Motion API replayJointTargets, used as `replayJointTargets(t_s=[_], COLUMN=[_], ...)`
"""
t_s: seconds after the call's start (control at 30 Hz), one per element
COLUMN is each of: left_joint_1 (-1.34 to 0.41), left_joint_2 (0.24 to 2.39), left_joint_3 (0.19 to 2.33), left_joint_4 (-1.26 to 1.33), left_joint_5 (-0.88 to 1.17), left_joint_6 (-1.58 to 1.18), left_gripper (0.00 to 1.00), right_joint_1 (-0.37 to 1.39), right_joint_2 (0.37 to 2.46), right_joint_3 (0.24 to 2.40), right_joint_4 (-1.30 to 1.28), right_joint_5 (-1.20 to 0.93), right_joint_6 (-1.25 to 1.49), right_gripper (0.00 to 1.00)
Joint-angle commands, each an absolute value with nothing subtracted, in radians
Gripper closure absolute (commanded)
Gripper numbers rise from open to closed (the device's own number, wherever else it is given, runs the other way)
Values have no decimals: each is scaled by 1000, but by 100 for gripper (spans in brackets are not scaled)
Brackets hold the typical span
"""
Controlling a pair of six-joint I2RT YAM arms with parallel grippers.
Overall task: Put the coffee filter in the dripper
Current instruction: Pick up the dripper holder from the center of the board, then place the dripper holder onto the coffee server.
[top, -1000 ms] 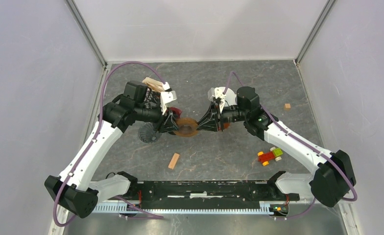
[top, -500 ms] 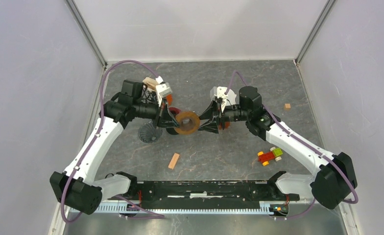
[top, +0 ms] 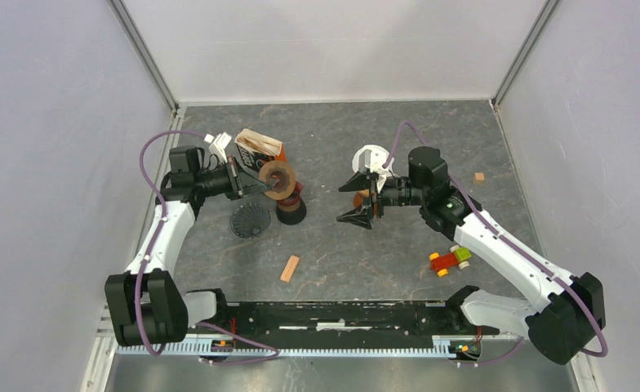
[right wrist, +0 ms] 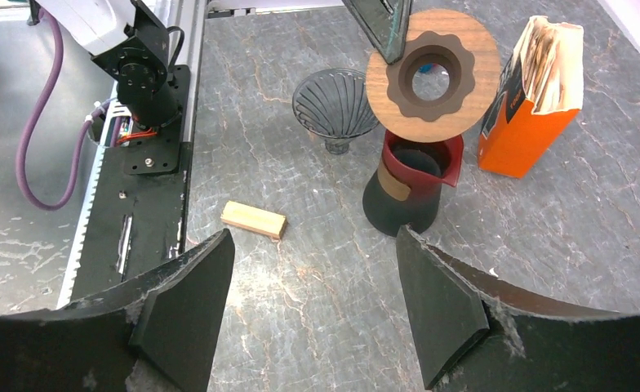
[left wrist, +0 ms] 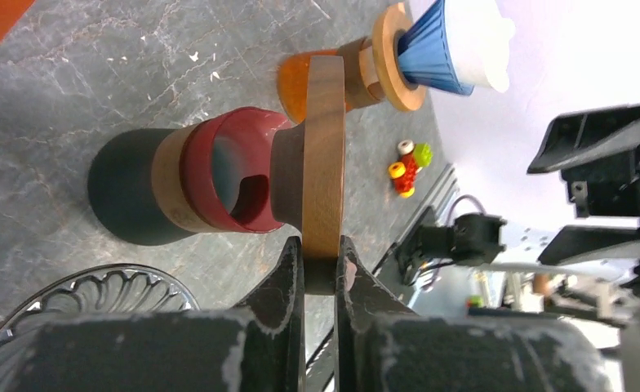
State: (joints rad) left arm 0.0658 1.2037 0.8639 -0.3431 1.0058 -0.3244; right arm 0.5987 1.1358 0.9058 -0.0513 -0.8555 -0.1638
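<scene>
My left gripper (left wrist: 321, 253) is shut on the rim of a flat wooden ring (left wrist: 323, 155) and holds it upright just above a red-and-black carafe (top: 291, 211). The right wrist view shows the ring (right wrist: 472, 73) face-on over the carafe (right wrist: 406, 192). The dripper (top: 249, 220), a dark ribbed glass cone, stands on the table left of the carafe. Beige coffee filters (right wrist: 549, 57) stick out of an open orange box (top: 260, 147) behind the ring. My right gripper (top: 351, 202) hangs open to the right of the carafe, nothing between its fingers (right wrist: 186, 302).
A small wooden block (top: 290, 268) lies in front of the carafe. A toy car (top: 450, 260) and a tiny wooden cube (top: 479, 176) lie at the right. An orange, wood and blue object (left wrist: 398, 57) lies near the right gripper.
The right gripper opened, let go of the wooden ring and drew back right. The left gripper closed on the ring and carried it left and back, over the carafe.
</scene>
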Motion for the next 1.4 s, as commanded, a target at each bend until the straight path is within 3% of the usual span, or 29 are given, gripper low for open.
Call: replayJointTargets(t_s=[0.0, 0.17, 0.57, 1.37], left_joint_1=[93, 104, 103, 72], left_joint_2=[1206, 1246, 1249, 1362], left_joint_3=[787, 742, 697, 660], left_joint_4=[-8, 139, 132, 155], left_joint_5=[1091, 1118, 1083, 1078], left_joint_6=[-649, -788, -800, -874], left_gripper=[98, 98, 98, 98], right_joint_1=[588, 579, 550, 531], right_joint_2=[1118, 1111, 1085, 1085], right_joint_3=[891, 879, 877, 848], right_joint_4=[-38, -26, -21, -15], right_joint_5=[-848, -850, -886, -865], right_joint_6=[-186, -184, -191, -199], right_gripper=[21, 21, 14, 13])
